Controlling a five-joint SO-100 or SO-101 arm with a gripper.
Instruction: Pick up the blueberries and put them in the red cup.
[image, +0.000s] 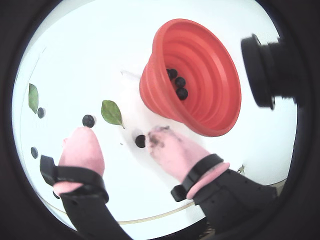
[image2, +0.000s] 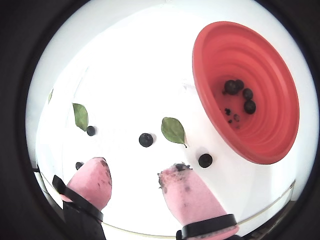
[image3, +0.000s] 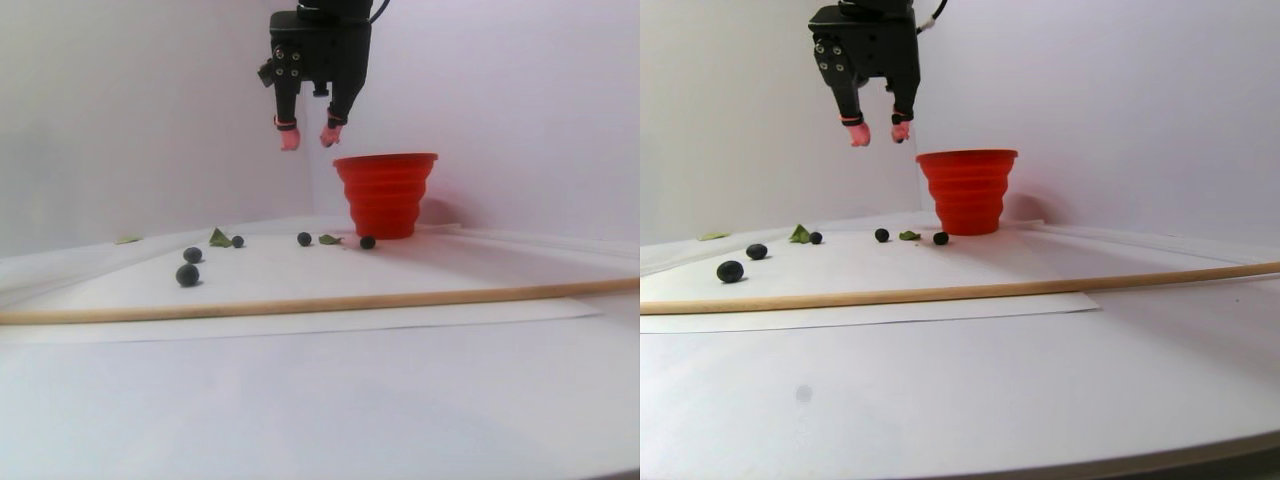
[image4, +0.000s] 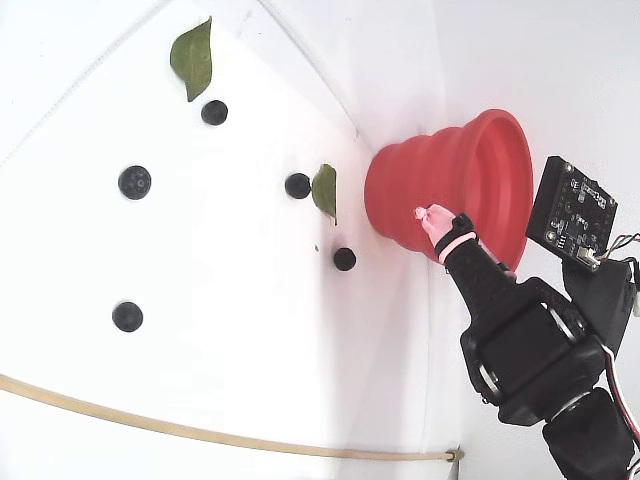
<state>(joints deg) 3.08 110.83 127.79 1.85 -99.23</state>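
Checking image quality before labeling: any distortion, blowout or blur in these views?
Both wrist views: fisheye, black vignette ring, white table blown out, red cup bulged. Stereo pair view: soft and dim, far blueberries small and fuzzy. Fixed view: lies on its side, sharp, faint shadows, fingers clear.

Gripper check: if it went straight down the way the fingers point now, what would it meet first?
Probably the bare white sheet beside the red cup. The open gripper hangs high; the nearest blueberry shows between the two fingertips. Depth is uncertain.
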